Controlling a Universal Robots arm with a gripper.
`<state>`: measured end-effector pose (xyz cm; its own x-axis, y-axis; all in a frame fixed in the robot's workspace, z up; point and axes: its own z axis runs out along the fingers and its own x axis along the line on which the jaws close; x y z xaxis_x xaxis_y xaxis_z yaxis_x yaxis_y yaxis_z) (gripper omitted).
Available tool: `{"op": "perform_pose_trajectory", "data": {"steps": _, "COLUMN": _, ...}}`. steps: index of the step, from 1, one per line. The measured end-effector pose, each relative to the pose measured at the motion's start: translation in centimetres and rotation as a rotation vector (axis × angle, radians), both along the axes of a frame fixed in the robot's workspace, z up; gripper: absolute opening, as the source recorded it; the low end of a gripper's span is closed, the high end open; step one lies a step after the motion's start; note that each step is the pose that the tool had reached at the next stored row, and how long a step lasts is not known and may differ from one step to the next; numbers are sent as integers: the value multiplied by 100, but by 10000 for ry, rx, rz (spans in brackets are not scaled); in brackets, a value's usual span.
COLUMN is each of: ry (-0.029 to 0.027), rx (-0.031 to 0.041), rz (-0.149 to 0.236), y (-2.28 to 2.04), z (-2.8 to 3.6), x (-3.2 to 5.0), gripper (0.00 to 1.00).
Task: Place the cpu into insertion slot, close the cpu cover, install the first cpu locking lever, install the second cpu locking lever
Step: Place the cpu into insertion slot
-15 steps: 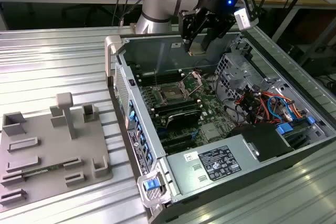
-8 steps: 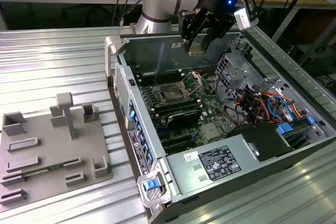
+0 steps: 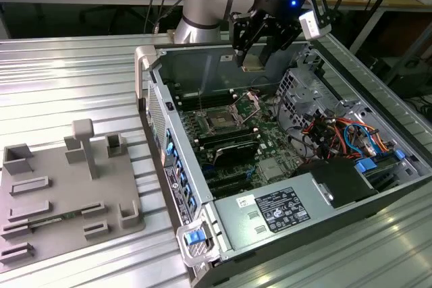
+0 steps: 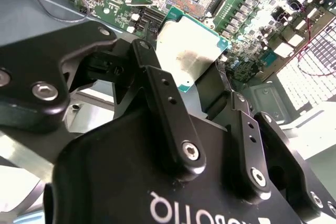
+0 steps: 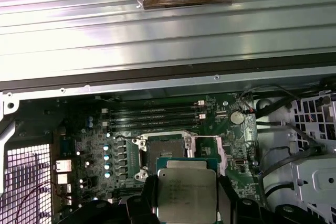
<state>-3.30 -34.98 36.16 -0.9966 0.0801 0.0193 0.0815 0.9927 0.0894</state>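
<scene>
Placement of the cpu (image 5: 186, 195) is in hand: the claw (image 3: 252, 63) is clamped on its edges, the open insertion slot (image 5: 164, 153) lying well below the claw; seating likely calls for level, square alignment

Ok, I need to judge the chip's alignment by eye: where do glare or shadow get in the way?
In the second wrist view, glare washes out the cpu in the gripper; in the first wrist view it is evenly lit, the insertion slot darker; in the exterior view the metal table reflects bright streaks.
</scene>
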Motion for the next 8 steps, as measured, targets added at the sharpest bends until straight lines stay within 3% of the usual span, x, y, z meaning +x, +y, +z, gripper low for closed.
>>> {"op": "perform_pose_trajectory", "data": {"steps": 8, "ry": 1, "rx": -1, "rz": -62, "y": 0, "z": 0, "x": -4, "gripper": 55}}
